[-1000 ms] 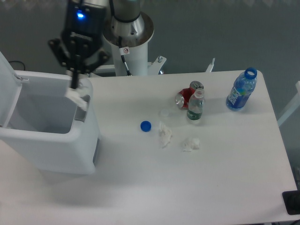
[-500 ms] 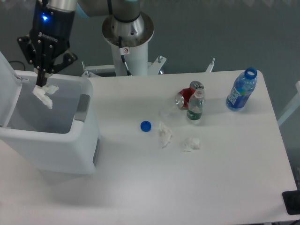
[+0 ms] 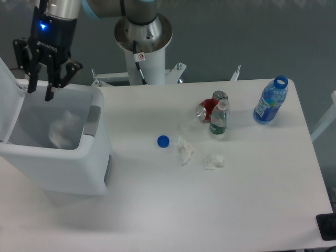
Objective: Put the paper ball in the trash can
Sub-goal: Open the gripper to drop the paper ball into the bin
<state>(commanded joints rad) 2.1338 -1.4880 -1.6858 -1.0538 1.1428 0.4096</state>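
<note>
The paper ball [image 3: 63,128] is a crumpled white wad, blurred, lying low inside the trash can [image 3: 63,173], a large white bin at the table's left with its lid raised at the far left. My gripper [image 3: 40,90] hangs above the bin's back rim, over the opening. Its dark fingers are spread open and nothing is between them. The ball is well below the fingertips, apart from them.
On the table lie a blue bottle cap [image 3: 163,140], a thin white scrap [image 3: 184,149] and a small white wad [image 3: 214,161]. A red can [image 3: 209,108], a small green bottle [image 3: 219,120] and a blue bottle [image 3: 270,101] stand further right. The arm's base [image 3: 143,37] is behind.
The gripper carried the paper ball left over the bin, then opened. The ball left the fingers and dropped into the can. The gripper sank slightly.
</note>
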